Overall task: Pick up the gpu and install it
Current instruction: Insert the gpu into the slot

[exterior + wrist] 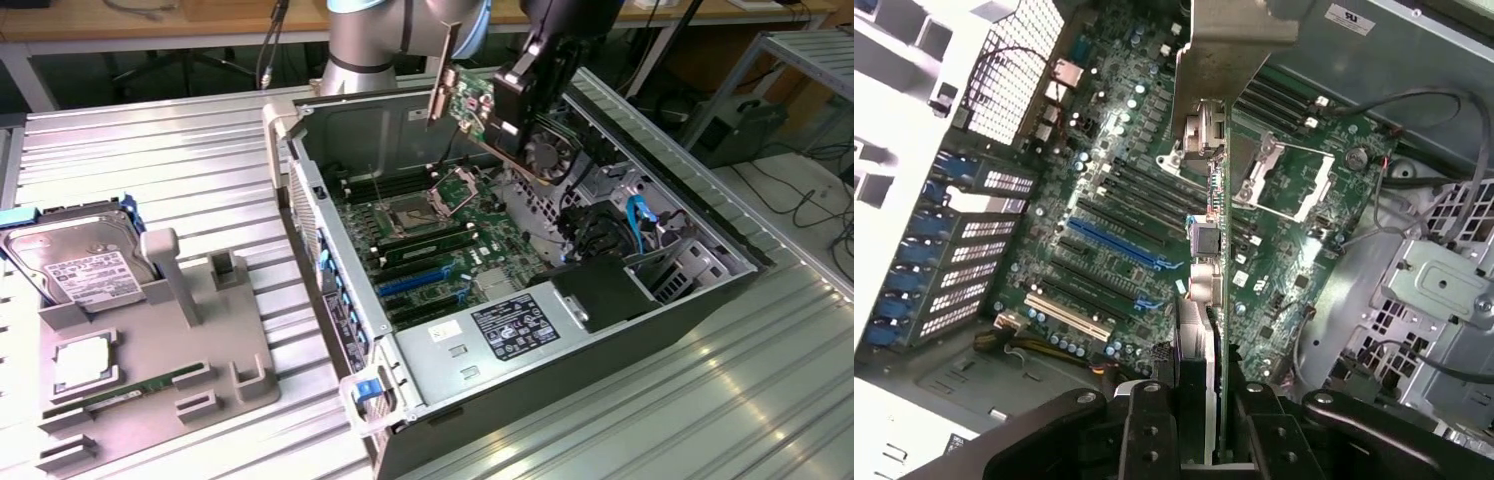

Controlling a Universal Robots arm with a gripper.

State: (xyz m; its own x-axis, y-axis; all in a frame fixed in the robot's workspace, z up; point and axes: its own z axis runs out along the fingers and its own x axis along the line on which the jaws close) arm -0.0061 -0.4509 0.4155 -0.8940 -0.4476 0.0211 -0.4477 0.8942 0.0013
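Black two-finger gripper is clamping the gpu, a flat green circuit card with a black round fan and a pale metal end bracket, up over the open grey metal computer case.

In the wrist view the fingers are pinching the card edge-on, so it's sticking straight out from between them toward the green motherboard, hanging clear of it and not sitting in anything yet. It's hovering roughly over the silver CPU socket, off to one side of the long blue expansion slot. My take on doing this bit well: the card's connector edge should be running parallel to that slot and sitting right above it. The bracket end should be facing the perforated rear wall. Any tilt and it's probably jamming on the slot lip.
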